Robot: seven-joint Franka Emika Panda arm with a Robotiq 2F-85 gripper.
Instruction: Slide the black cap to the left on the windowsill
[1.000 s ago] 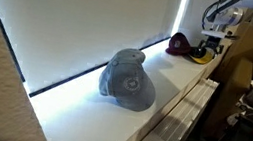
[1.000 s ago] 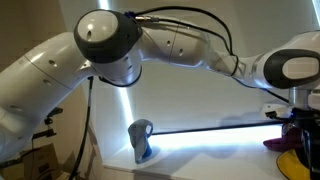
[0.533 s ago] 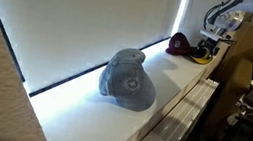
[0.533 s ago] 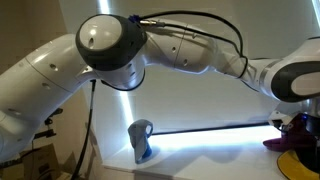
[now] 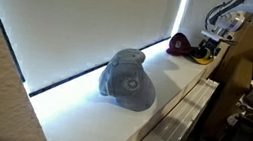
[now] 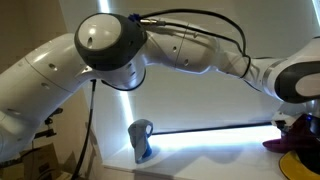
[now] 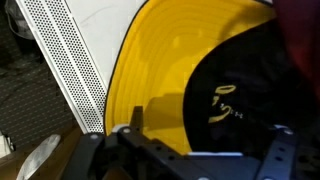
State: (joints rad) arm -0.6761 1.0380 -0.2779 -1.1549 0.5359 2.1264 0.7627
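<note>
The black cap (image 5: 182, 44), with a yellow brim, lies at the far end of the white windowsill (image 5: 75, 113). It also shows in an exterior view (image 6: 284, 141) at the right edge. My gripper (image 5: 210, 43) hangs right over its brim side. In the wrist view the yellow brim and the black cap (image 7: 245, 95) with a yellow logo fill the frame under my gripper (image 7: 210, 128). Its fingers are spread wide, open, with the cap below them. Whether they touch the cap I cannot tell.
A bigger grey-blue cap (image 5: 130, 79) sits mid-sill, well apart from the black cap; it also shows in an exterior view (image 6: 141, 140). A white blind (image 5: 83, 24) runs behind the sill. A slotted white grille (image 7: 70, 70) runs along the sill's front edge.
My arm has moved only a little over the black cap. The caps lie where they were.
</note>
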